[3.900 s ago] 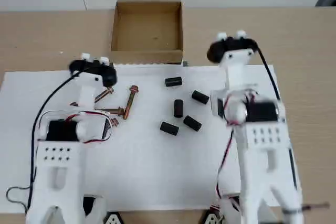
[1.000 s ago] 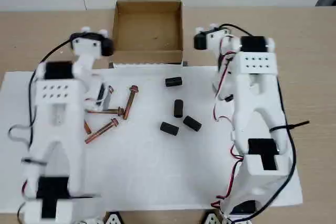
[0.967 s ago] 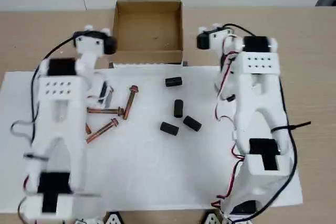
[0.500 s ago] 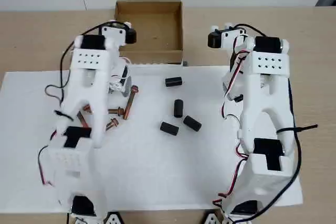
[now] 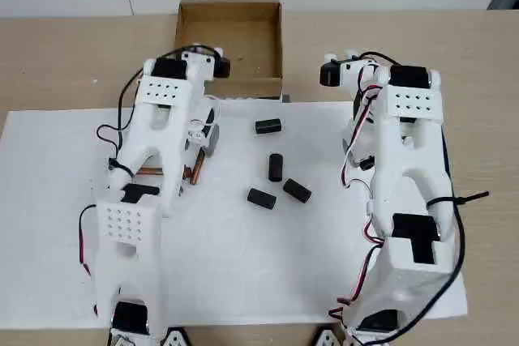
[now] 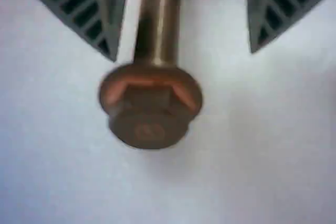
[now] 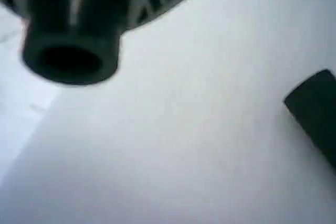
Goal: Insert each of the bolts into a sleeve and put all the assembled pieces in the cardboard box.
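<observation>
1. The left gripper (image 6: 182, 45) hangs directly over one bolt (image 6: 150, 103) that lies flat on the white paper (image 5: 243, 265). Its jaws are spread wide and hold nothing.
2. The two ribbed fingers (image 6: 89, 9) straddle the shank, one on each side, with a visible gap between each finger and the metal.
3. The bolt's long axis runs along the line of the gripper's reach. The flanged hex head lies just past the fingertips and the shank leads back between them (so, as I judge it, the closing direction crosses the shank squarely).
4. In the high view the free end of this bolt (image 5: 197, 166) shows below the left arm. It points roughly away from the cardboard box (image 5: 251, 87), slightly tilted, and the other bolts (image 5: 150, 172) lie just beside it.
5. The right gripper (image 7: 84, 9) appears clamped on a black sleeve (image 7: 71, 51), held off the paper with its open bore showing. Another sleeve (image 7: 315, 111) lies on the sheet nearby.
6. The left arm is far the nearer to the bolt. The right arm stands well apart, across the loose sleeves (image 5: 276, 167) in the middle of the paper.
</observation>
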Controlling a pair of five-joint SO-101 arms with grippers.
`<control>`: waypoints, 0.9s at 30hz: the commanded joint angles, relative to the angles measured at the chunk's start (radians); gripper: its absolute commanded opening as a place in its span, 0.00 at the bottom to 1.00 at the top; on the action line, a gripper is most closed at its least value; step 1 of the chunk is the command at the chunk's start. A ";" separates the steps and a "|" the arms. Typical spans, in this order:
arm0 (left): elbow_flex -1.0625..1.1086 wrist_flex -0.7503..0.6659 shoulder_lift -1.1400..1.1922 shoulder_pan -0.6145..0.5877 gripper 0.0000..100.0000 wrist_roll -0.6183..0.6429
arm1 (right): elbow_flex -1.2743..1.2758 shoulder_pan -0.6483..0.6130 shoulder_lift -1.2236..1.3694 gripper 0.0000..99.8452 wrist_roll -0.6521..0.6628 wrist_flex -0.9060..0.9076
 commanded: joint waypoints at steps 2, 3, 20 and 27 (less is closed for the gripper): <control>-0.038 -0.023 0.026 0.011 0.16 -0.002 | -0.005 0.005 -0.062 0.01 -0.006 -0.013; -0.038 -0.029 0.031 0.011 0.16 -0.002 | -0.005 0.005 -0.062 0.01 -0.006 -0.013; -0.090 -0.063 0.035 0.049 0.16 -0.006 | -0.005 0.002 -0.062 0.01 -0.008 -0.019; -0.091 -0.089 0.114 0.046 0.16 -0.006 | -0.005 0.002 -0.062 0.01 -0.008 -0.019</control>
